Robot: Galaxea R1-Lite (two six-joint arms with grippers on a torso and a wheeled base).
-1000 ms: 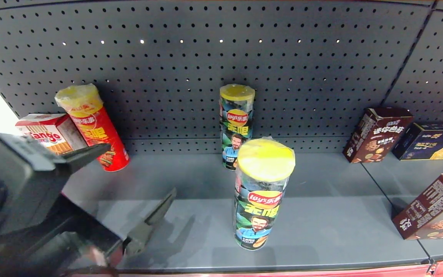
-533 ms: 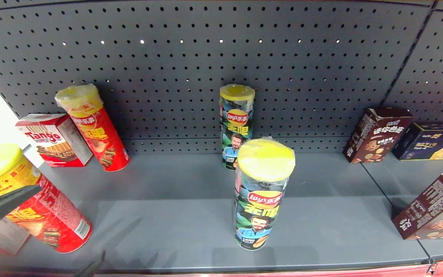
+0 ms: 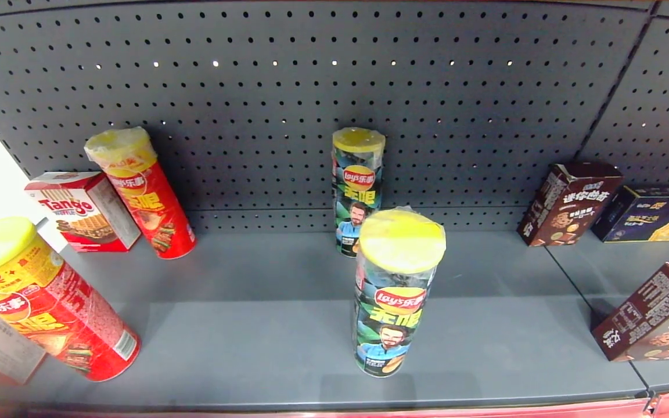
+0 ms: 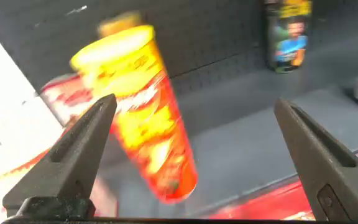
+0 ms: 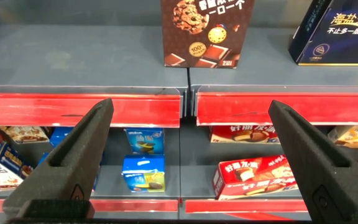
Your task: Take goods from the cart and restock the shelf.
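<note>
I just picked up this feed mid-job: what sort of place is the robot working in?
Most likely a shop aisle. A grey pegboard-backed shelf carries chip cans and snack boxes facing outward. Red price rails edge the tiers below, which hold more boxed snacks.

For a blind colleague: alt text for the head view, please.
Four yellow-lidded chip cans stand on a grey shelf: red front can and red back can at left, dark front can and dark back can centre. Brown boxes sit right.
</note>
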